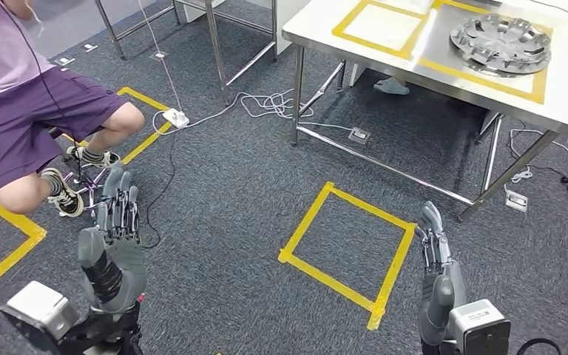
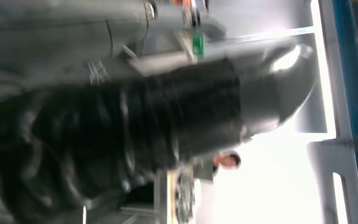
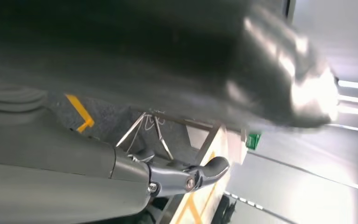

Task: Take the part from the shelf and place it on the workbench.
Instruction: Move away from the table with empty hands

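Nearest, the left hand (image 1: pixel 115 244) hangs at 8 o'clock and the right hand (image 1: pixel 436 266) at 4 o'clock, both holding nothing, fingers straight and slightly apart. Between them lies a yellow tape square (image 1: pixel 349 244) on the carpet. At 1 o'clock, the part (image 1: pixel 500 43) rests on the worktop (image 1: pixel 318 26), inside a taped box (image 1: pixel 481 78). A seated person (image 1: pixel 37 111) is at 10 o'clock.

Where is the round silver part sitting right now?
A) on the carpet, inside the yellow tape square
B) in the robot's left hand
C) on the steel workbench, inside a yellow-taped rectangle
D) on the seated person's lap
C: the head view shows the round silver part lying on the steel workbench within a yellow-taped rectangle, while the left hand and right hand hold nothing.
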`<action>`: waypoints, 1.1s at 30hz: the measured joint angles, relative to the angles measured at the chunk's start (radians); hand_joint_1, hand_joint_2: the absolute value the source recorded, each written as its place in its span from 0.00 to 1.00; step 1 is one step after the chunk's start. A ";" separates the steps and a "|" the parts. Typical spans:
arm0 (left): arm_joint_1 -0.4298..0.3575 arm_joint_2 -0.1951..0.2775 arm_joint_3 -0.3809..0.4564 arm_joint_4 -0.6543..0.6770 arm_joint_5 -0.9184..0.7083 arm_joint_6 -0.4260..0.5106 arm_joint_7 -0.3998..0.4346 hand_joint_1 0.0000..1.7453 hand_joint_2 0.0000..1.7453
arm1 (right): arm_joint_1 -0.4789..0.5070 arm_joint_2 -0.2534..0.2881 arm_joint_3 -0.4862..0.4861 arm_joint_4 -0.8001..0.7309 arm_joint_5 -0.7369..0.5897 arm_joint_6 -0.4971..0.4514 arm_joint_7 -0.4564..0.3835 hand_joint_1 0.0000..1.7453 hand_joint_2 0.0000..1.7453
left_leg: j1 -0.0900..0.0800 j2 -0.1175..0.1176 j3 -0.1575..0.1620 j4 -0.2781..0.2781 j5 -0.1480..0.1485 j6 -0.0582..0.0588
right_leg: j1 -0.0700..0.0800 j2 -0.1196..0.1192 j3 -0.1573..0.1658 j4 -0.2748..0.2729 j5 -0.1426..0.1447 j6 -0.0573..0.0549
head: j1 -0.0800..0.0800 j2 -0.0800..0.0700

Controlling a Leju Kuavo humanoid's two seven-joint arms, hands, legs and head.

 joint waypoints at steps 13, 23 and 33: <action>0.009 0.001 0.000 0.005 0.009 0.001 -0.002 0.00 0.00 | 0.000 0.000 0.002 -0.003 0.005 -0.001 0.002 0.00 0.00 | 0.001 -0.075 0.033 0.038 -0.037 -0.003 | 0.003 0.067 -0.027 0.005 0.032 -0.028 | -0.042 0.000; 0.011 0.000 0.001 0.006 0.014 0.001 -0.005 0.00 0.00 | 0.000 -0.003 0.003 -0.006 0.010 -0.003 0.010 0.00 0.00 | 0.003 -0.027 0.049 -0.011 -0.040 0.025 | -0.014 0.038 -0.184 0.295 -0.079 0.029 | -0.010 0.000; 0.009 0.000 0.001 0.008 0.016 0.001 -0.006 0.00 0.00 | -0.003 -0.003 0.004 -0.008 0.010 -0.003 0.011 0.00 0.00 | -0.003 0.015 0.029 0.014 -0.053 -0.011 | -0.007 0.009 -0.059 0.005 0.063 -0.017 | -0.005 0.000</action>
